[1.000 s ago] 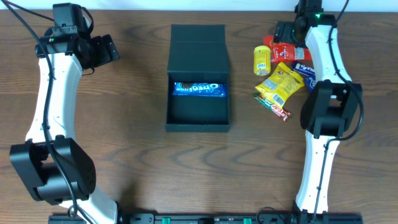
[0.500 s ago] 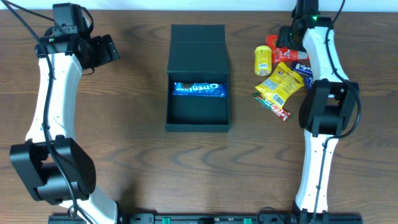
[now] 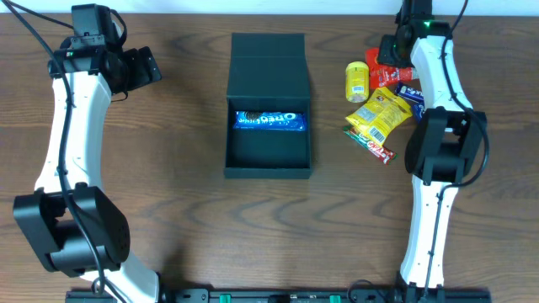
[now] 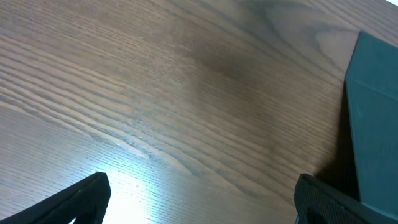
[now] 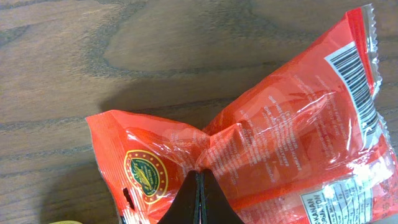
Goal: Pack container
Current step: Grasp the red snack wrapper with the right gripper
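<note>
1 container [image 3: 268, 151] is holding 1 blue packet [image 3: 269, 120]. Right gripper [image 5: 198, 198] is pinching 1 red packet [image 5: 273, 143]; left gripper [image 4: 201, 194] is hanging released.

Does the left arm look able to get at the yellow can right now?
Probably not: the left gripper sits far left, with the open container between it and the yellow can.

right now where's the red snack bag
In the overhead view the red bag is on the right side, just right of the yellow can, pinched in the right gripper.
</note>
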`<state>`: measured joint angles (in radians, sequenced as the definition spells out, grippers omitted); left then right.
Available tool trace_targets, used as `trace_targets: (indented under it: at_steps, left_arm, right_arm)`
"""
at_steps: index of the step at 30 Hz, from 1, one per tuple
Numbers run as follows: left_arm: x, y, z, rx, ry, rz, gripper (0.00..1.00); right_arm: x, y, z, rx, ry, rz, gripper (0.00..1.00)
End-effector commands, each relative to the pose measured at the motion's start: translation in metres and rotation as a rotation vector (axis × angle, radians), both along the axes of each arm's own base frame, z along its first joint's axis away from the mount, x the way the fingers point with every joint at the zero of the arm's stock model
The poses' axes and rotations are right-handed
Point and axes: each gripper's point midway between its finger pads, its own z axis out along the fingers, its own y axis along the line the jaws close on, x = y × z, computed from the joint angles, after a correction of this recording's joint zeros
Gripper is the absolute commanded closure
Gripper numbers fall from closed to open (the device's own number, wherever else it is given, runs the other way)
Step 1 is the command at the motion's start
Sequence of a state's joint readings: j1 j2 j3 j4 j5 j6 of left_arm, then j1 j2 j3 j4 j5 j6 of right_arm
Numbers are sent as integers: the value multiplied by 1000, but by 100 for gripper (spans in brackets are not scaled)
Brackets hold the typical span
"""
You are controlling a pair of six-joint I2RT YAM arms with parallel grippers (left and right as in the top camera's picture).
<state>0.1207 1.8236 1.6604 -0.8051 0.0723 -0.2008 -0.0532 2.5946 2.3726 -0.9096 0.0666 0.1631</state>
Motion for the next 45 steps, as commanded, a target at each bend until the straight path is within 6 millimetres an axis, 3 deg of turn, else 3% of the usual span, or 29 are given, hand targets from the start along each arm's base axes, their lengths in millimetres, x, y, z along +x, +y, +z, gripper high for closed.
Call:
trace_targets:
  at_steps: [1,6,18,23,24,26,28,32,35,41,45]
  left_arm:
    - [-1,1,-7,8,18,-17,4]
    - [-1,1,-7,8,19,-17,5]
    - [1,1,-5,10,9,-17,4]
    - [1,1,-6,9,10,-17,5]
    - [1,1,-6,10,10,-17,5]
    - [1,1,-6,9,11,-17,5]
    - [1,1,-6,10,11,-17,4]
    - [1,1,-6,10,10,-17,4]
    - [1,1,-6,10,11,-17,5]
    - [1,1,-6,10,10,-17,4]
    - [1,1,-6,10,10,-17,5]
  right_arm:
    - [-5,-2,-19,-7,42,-2,99]
    - [-5,1,-7,-8,30,3,99]
    - [3,5,103,-31,-162,34,98]
    - [1,8,125,-54,-194,50,99]
    - [1,5,125,-71,-192,40,93]
    - [0,-4,119,-86,-178,21,40]
    - [0,-11,110,-51,-165,20,1]
    - [-3,-32,79,5,-112,-3,1]
    - [-11,-46,37,35,-29,-24,1]
    - [-14,-38,-10,119,37,-3,1]
    - [-13,-27,-26,154,52,40,1]
